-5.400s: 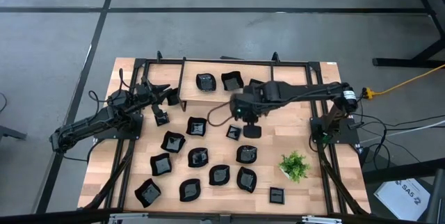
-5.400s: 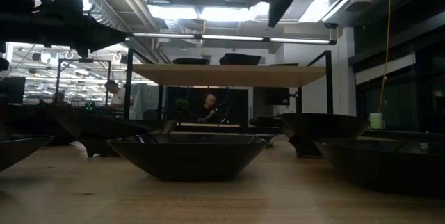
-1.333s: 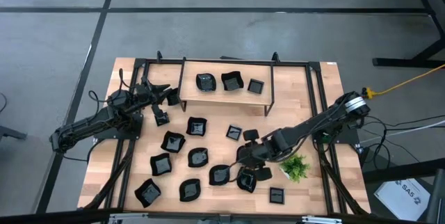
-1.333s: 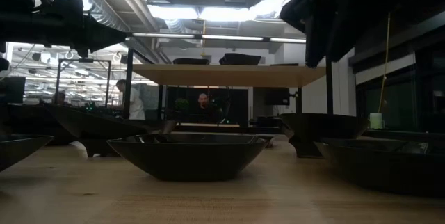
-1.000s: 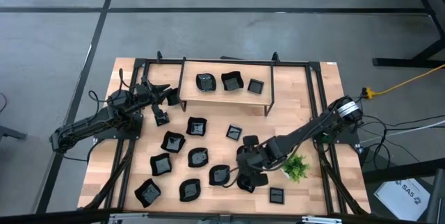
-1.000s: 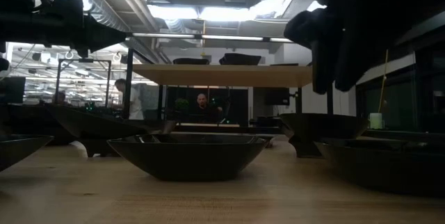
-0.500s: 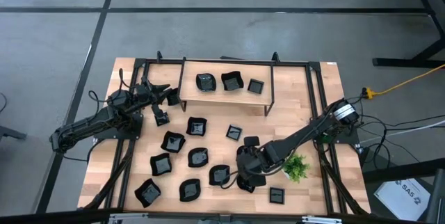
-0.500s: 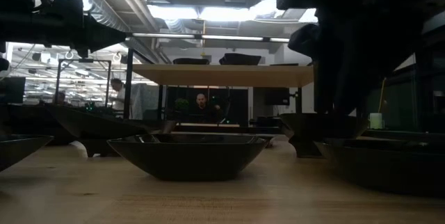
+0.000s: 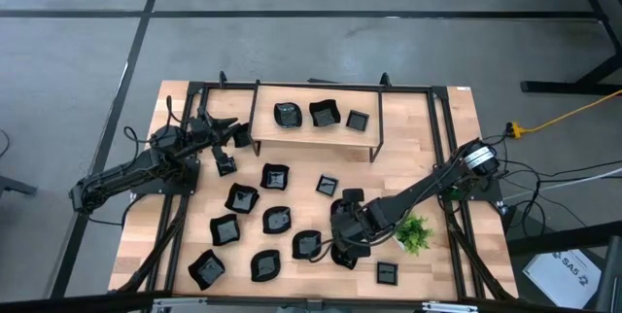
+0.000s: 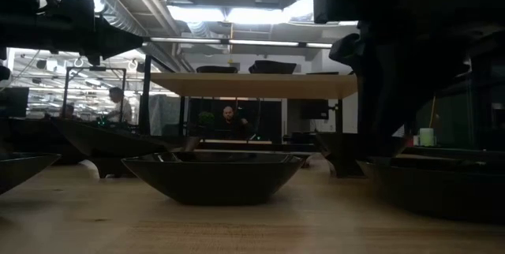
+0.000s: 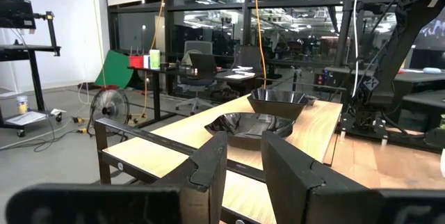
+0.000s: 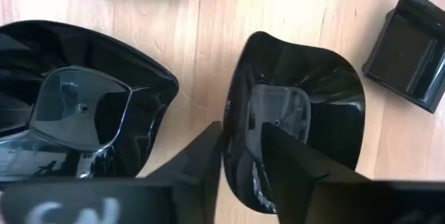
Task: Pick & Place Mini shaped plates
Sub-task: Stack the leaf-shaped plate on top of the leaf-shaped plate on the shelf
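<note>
Several glossy black mini shaped plates lie on the wooden table (image 9: 437,157). Three more stand on a raised wooden shelf (image 9: 311,134) at the back. My right gripper (image 9: 342,246) points steeply down over a wavy-edged plate (image 9: 345,255) near the table's front middle and is still closing on its rim (image 12: 233,137). That plate rests on the table. My left gripper (image 9: 236,133) waits at the far left beside the shelf, open with nothing between its fingers (image 11: 208,165). My right gripper does not hold the wavy-edged plate yet; its part-open fingers stand astride a stretch of its raised rim (image 12: 231,116). One finger (image 12: 201,158) stands outside the wall and the other (image 12: 288,158) inside the bowl. The fingers come from above, slanting down. The plate's bottom sits on the table.
Another black plate (image 12: 76,106) lies close beside the one under my right gripper, and a small square plate (image 12: 407,50) lies on its other side. A green potted plant (image 9: 412,231) stands right of my right arm. A black metal frame (image 9: 434,119) runs around the table.
My right gripper has moved a fair way toward the table's front edge and sunk onto the wavy-edged plate; in the low view its dark bulk has come lower. The plates have stayed where they were.
</note>
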